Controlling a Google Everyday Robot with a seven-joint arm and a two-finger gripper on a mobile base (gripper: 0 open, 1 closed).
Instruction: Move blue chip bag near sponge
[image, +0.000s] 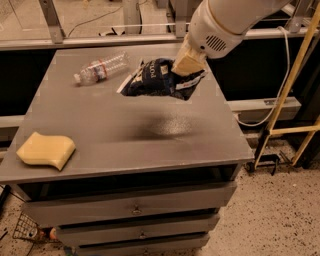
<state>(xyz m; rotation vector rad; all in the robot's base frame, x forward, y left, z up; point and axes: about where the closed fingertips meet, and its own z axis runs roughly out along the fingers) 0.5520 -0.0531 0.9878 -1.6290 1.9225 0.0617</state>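
Hanging over the far right part of the desk (100, 120), the one gripper (187, 63) is sitting at the end of a thick white arm (220, 25) that is coming in from the upper right. Its tan jaws are pinching together on the right-hand end of the blue chip bag (152, 77), with crinkled foil bunching up around them.

One blue chip bag is showing, and it is stretching leftward from the jaws, its white lettering facing up and its white edge pointing towards the bottle. It is hanging over the far half of the desk, right of the middle. A soft dark shadow (155, 126) is falling on the desk surface nearer the front edge; the underside of the bag is clear of the desk.

One sponge (46, 150) is lying flat by the front left corner of the desk, well apart from the bag, with bare grey surface between them.

One clear plastic water bottle (102, 67) is lying on its side at the far left-centre, just beside the bag's left end, its cap pointing left.

Three drawer fronts (136, 202) are stacking up below the desk top. One yellow frame (296, 75) and one white cable (277, 92) are standing off to the right above the speckled floor (280, 215).
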